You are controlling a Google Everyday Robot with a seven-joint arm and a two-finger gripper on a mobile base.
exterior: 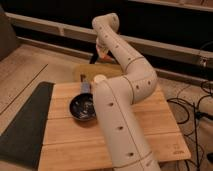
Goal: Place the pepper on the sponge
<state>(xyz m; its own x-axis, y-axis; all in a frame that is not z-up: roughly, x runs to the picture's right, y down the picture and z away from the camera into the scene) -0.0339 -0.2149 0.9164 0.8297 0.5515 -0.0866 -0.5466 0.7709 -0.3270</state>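
We are holding our tool (101,54) up in the air behind the dark bowl (82,106), past the far edge of the desk (150,125). The tool is squeezing shut on the pepper (107,56), a small orange bit poking out beside it. The sponge (86,88) is lying just behind the bowl, and a white cup (100,78) is standing a little further behind the bowl

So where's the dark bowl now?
In the camera view, the dark bowl sits left on the wooden table, beside the arm; the claw hangs beyond the white cup.
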